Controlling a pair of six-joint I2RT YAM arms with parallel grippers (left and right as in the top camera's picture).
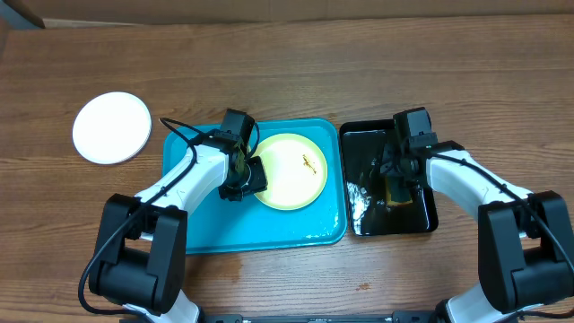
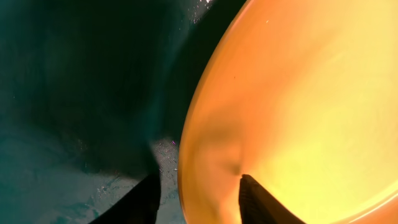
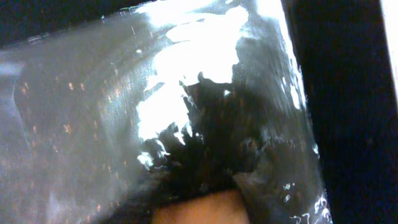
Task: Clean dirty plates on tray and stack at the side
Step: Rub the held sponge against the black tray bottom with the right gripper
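Note:
The pale yellow plate (image 1: 291,170) with a brown smear (image 1: 309,163) lies on the turquoise tray (image 1: 251,224). My left gripper (image 1: 244,172) is at the plate's left rim. In the left wrist view the fingers (image 2: 199,199) straddle that rim (image 2: 186,155), one outside over the tray and one on the plate's inner face, part open around it. One white plate (image 1: 111,126) sits on the table at far left; I see no second white plate. My right gripper (image 1: 395,184) is down in the black tray (image 1: 363,135), opening at a tan sponge (image 3: 199,210).
The black tray's floor is wet and shiny with white foam (image 3: 186,81). It sits right beside the turquoise tray's right edge. Bare wooden table (image 1: 296,63) lies behind both trays.

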